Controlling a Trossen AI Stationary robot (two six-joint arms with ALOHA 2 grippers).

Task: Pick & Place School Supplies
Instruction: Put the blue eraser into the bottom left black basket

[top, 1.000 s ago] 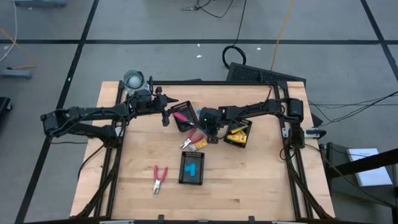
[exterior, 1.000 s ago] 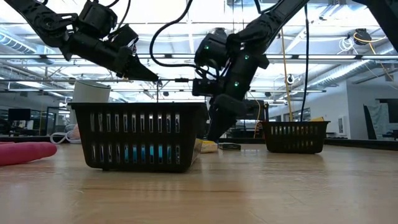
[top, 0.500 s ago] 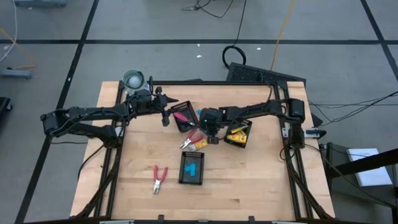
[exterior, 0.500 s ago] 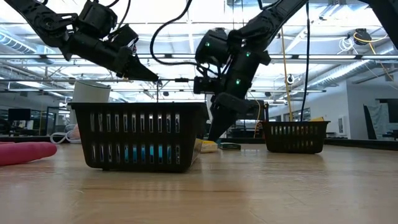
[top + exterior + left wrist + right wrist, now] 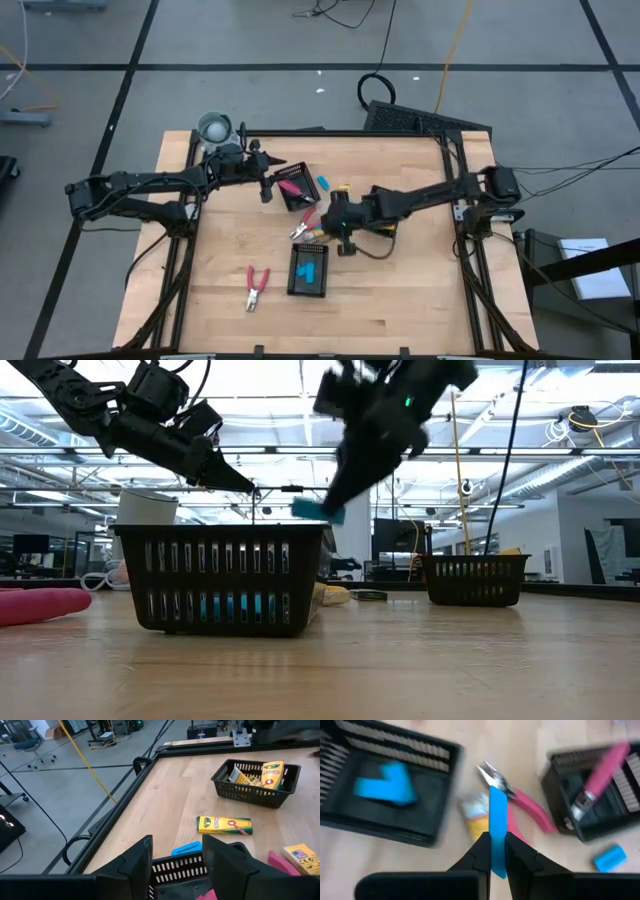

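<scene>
My right gripper [image 5: 342, 235] is shut on a light-blue oblong piece [image 5: 497, 815], high above the table between the baskets; it also shows in the low view [image 5: 320, 510]. Below it lie red-handled pliers [image 5: 522, 802] and a yellow block [image 5: 476, 817]. A black basket [image 5: 308, 271] holds blue pieces [image 5: 387, 787]. My left gripper [image 5: 177, 865] is open and empty over a basket [image 5: 295, 188] that holds red pliers. Another blue piece [image 5: 187, 848] and a yellow box [image 5: 224, 825] lie on the table beyond it. A basket [image 5: 255, 782] holds yellow boxes. My right gripper pinches the light-blue piece's flat sides [image 5: 497, 847] at one end, between its two fingers. The fingers come from above, slanting down. The piece sticks out past the fingertips, lifted clear of the table and the baskets.
One more pair of red pliers [image 5: 257, 287] lies on bare wood at the near left. A grey-white cup [image 5: 214, 127] stands at the far left corner. A black frame [image 5: 330, 132] runs round the table. There is free wood along the near edge.
My right gripper has risen from near the table top, by the pliers and the yellow block, carrying the light-blue piece up clear. It has shifted a little toward the table's near edge. My left arm has kept still.
</scene>
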